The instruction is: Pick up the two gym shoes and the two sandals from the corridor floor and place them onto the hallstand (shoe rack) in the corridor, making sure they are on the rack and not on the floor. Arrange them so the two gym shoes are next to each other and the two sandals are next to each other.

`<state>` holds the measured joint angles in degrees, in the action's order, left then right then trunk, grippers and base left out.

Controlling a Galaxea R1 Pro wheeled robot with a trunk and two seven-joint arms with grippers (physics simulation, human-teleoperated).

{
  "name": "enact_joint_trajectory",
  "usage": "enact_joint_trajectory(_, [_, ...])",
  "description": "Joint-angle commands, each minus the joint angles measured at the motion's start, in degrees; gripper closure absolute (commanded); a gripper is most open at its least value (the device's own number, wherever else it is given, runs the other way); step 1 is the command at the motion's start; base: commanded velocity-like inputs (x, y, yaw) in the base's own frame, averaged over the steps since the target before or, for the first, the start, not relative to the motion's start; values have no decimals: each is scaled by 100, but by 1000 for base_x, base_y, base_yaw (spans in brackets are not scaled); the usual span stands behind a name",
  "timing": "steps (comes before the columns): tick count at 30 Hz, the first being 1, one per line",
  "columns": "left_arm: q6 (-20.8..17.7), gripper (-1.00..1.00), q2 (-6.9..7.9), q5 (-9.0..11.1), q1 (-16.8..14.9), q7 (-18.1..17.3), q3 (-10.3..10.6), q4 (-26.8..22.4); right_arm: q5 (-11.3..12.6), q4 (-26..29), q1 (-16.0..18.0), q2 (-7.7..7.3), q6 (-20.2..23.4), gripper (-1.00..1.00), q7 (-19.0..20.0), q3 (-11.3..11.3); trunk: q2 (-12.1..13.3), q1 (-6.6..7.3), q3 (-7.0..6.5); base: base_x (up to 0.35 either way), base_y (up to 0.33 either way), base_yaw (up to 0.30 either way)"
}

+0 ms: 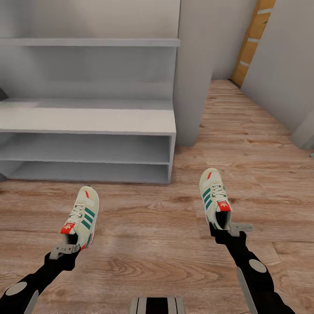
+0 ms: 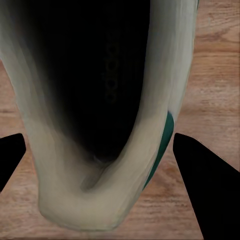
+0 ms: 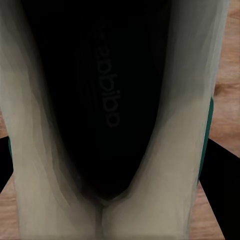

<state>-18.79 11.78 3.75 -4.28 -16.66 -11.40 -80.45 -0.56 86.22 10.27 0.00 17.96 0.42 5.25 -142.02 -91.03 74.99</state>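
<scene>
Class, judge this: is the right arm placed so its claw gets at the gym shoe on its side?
Probably yes: the right claw is already at the heel of the right gym shoe, fingers either side, with nothing between them.

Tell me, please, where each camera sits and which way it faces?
Head view: on the head, looking forward and down at the rack, floor, left shoe, right shoe; both arms show.
Left wrist view: near the left gripper, looking into the left shoe; dark fingers flank it.
Right wrist view: near the right gripper, looking into the right shoe.
Shared: each shoe appears in the head view and one wrist view.
</scene>
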Motion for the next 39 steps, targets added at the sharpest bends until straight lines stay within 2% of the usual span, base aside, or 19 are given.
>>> enact_joint_trajectory(1, [-47, 100, -1, 38, -5, -22, -9, -6, -4, 9, 1, 0, 33, 100, 2, 2, -2, 2, 7, -69, -4, 87])
enact_joint_trajectory(5, [-50, 100, -1, 38, -3, -21, -50, -6, -3, 9, 1, 0, 33, 100, 2, 2, -2, 2, 11, -173, 44, 34])
enact_joint_trajectory(10, [-54, 100, -1, 38, -3, -21, -266, -6, -4, 9, 1, 0, 33, 100, 2, 2, -2, 2, 12, -261, 151, -15])
enact_joint_trajectory(19, [-52, 100, -2, 17, -8, -11, -275, 24, -6, 15, 1, 0, 33, 100, 2, 2, -2, 2, 6, -70, 46, -107])
enact_joint_trajectory(21, [-185, 100, -8, 23, -28, 80, -261, 230, 0, 17, 1, -1, 33, 100, 2, 0, -2, 2, 6, -1, 1, -4])
enact_joint_trajectory(22, [-534, 100, -28, 7, -93, 212, -259, 355, 2, 18, 1, -2, 33, 100, 2, -6, -2, 2, 6, 0, 0, -1])
enact_joint_trajectory(25, [-1561, 100, -86, -19, -642, 492, -206, 434, 6, 18, 1, -7, 37, 100, 2, -13, -2, 2, 6, 0, 0, 0])
enact_joint_trajectory(27, [-2255, 100, -155, -107, -1090, 727, -11, 454, 10, 18, 1, -8, 231, 100, 2, -21, -2, 2, 6, 0, 0, 0])
enact_joint_trajectory(31, [-3303, 100, -261, -291, -1838, 1032, 401, 468, 24, 22, 1, -8, 1011, 100, 3, 3, -2, 2, 6, 0, 0, 0])
enact_joint_trajectory(35, [-3639, 100, -385, -362, -2294, 1095, 518, 505, 41, 25, 1, -12, 1236, 100, 8, 33, -2, 2, 6, 0, 0, 0])
enact_joint_trajectory(39, [-3744, 100, -609, -605, -2843, 1116, 551, 952, 46, 28, 1, -12, 1305, 100, 12, 46, -2, 2, 6, 0, 0, 0])
